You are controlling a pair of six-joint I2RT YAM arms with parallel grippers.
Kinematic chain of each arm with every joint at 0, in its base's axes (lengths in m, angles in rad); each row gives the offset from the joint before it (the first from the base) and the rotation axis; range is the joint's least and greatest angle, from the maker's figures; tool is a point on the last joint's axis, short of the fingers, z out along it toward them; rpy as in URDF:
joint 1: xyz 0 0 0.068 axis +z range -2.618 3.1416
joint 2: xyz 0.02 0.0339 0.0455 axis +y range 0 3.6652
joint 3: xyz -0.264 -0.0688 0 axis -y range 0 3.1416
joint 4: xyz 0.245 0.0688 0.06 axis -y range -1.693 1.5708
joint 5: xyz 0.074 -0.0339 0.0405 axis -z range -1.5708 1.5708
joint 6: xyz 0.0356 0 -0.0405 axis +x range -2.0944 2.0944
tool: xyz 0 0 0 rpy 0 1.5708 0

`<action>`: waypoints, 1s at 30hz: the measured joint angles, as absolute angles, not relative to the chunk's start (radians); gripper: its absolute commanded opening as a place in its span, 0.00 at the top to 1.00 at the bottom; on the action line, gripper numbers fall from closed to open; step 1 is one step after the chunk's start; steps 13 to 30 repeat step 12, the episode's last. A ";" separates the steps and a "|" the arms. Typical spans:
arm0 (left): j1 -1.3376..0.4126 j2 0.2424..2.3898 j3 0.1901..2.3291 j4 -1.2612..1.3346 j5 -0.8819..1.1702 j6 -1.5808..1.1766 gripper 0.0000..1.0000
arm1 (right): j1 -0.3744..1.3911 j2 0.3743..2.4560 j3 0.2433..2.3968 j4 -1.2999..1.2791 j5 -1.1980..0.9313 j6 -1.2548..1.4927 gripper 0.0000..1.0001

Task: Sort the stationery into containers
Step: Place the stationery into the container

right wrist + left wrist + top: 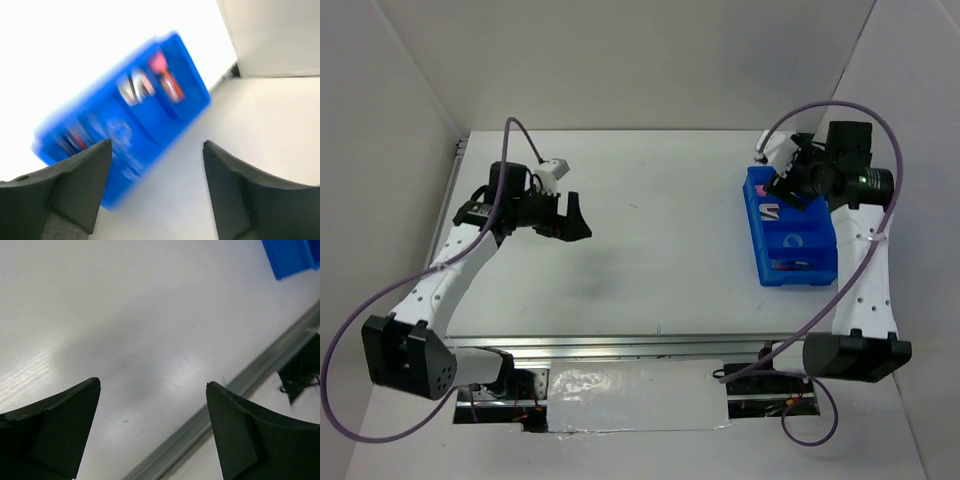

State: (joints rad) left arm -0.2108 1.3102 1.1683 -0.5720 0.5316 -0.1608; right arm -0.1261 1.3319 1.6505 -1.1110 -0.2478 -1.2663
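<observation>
**Clerk:** Item one, left claw (pixel 582 218). Condition?

**Checker:** Released, fingers spread wide, nothing between them. Under it is only bare surface (pixel 660 230). The bin's corner sits well off to its right.

**Clerk:** Item two, right claw (pixel 157 145).

**Checker:** Also released and empty, hanging above the far end of the blue bin (pixel 756 240).

**Clerk:** Stock in the bin?

**Checker:** Under and nearer than the right claw: a clear tape ring (pixel 793 241) around the middle, and red pens (pixel 790 266) at the near end. A pink-and-red piece (pixel 165 77) lies by the far end. No stationery shows loose on the surface.

**Clerk:** Hazards, as you judge them?

**Checker:** Left side: a grab here would close on nothing, and going too low would scrape the surface. Right side: the claw is high over the bin, so a sideways pull-away would clear the walls.

**Clerk:** Not verifiable?

**Checker:** From overhead the right claw covers the bin's far end. Its own camera is smeared, so the pale streaks (pixel 135 89) cannot be identified. The bin looks partitioned, but I cannot say which piece lies in which section. No blue pens or eraser can be picked out.
</observation>
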 measured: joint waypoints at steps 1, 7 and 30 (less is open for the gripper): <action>-0.204 1.287 1.161 -0.556 0.499 -0.162 0.01 | -0.131 1.302 1.647 -1.077 -0.302 -1.170 0.16; -0.168 1.168 1.091 -0.512 0.306 -0.162 0.01 | -0.141 0.954 1.249 -0.810 -0.451 -0.717 0.08; -0.154 1.039 0.954 -0.484 0.145 -0.187 0.01 | -0.134 0.753 0.987 -0.638 -0.450 -0.505 0.04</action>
